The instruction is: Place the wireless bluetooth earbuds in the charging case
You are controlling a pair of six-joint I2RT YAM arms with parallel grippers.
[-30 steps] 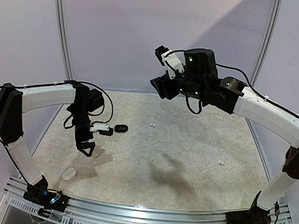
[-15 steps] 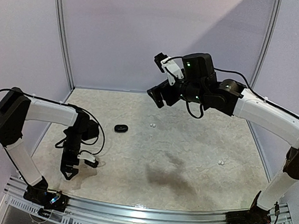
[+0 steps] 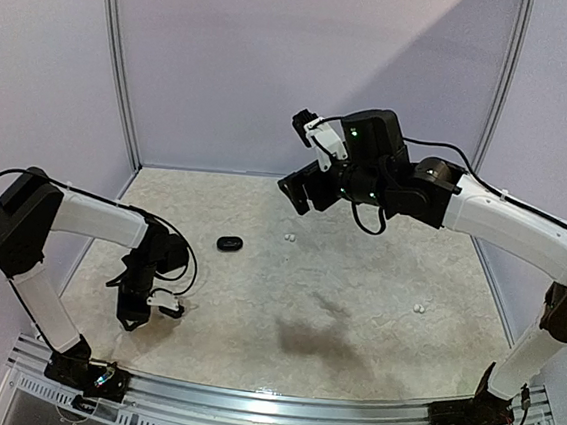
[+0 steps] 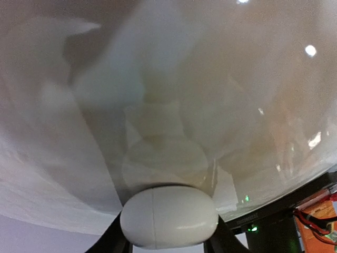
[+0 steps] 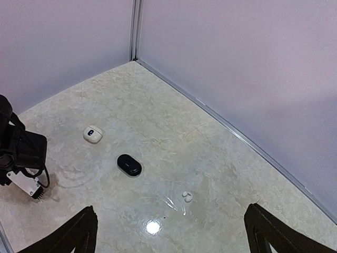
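Smooth white oval plastic case [image 4: 168, 216] sits betw. left gripper's [image 4: 167, 244] dark fingers [image 4: 111, 244], touching both. Blurry pale marbled tabletop [image 4: 158, 79] beyond; orange part [image 4: 319, 232] w/ red wires to gripper's right.

Near case [image 4: 168, 216] white; far case [image 3: 228, 242] black; table [image 3: 377, 282] marbled beige; earbuds [image 3: 288, 238] white.

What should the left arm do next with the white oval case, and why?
Probably lift the white oval case slightly off the beige marbled table: the left gripper is closed on its sides, and the tiny white earbuds lie far away, mid-table.
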